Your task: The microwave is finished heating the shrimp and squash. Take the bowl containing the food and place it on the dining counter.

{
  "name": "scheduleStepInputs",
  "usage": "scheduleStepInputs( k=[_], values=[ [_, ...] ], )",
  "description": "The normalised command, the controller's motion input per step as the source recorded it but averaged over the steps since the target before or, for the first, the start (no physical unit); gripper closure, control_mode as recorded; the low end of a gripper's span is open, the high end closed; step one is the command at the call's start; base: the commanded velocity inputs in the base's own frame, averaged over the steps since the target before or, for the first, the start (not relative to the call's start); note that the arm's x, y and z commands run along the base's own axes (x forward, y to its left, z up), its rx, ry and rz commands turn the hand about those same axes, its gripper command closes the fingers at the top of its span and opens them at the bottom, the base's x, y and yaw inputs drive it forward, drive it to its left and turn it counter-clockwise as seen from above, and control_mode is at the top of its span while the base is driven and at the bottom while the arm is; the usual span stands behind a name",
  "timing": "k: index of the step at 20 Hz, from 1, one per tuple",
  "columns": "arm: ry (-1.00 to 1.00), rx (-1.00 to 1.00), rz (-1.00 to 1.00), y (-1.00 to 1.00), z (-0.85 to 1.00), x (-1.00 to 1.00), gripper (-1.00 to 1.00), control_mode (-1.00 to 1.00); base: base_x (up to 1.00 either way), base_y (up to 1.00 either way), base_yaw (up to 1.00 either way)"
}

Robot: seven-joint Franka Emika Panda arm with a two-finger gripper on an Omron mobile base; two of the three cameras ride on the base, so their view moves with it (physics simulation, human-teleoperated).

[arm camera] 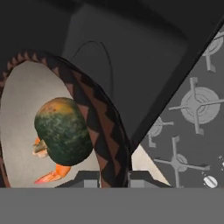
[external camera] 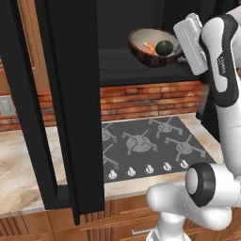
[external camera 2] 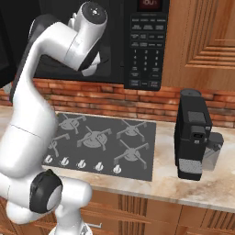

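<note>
The gripper (arm camera: 113, 177) is clamped on the bowl (external camera: 153, 47) rim, apparently lifted and tilted near the microwave (external camera: 141, 70) floor's front edge, so extraction should level it first.

Flat, even rendered light, no glare or hard shadows anywhere. The microwave (external camera: 141, 42) cavity is the only dim spot, nearly black inside. All 3 views look a bit soft and low-res, edges slightly fuzzy, no lens warping.
</note>
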Motion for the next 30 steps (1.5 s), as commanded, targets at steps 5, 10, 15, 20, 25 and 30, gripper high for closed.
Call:
scheduleStepInputs(
  k=[5,10,15,20,25,30],
  values=[
    [0.00,0.03,0.00,-0.40,0.18,-1.00,1.00,-1.00,0.00,0.00,0.00],
    [0.00,0.00,0.03,-0.29,0.02,-1.00,1.00,-1.00,0.00,0.00,0.00],
    [0.00,-0.02,0.13,-0.11,-0.39,-1.00,1.00,-1.00,0.00,0.00,0.00],
    [0.00,-0.05,0.14,0.00,-0.64,-0.95,1.00,-1.00,0.00,0.00,0.00],
    [-0.03,-0.01,0.05,0.01,-0.28,-0.24,1.00,-1.00,0.00,0.00,0.00],
    [0.00,0.00,0.00,0.00,0.00,0.00,1.00,-1.00,0.00,0.00,0.00]
  ],
)
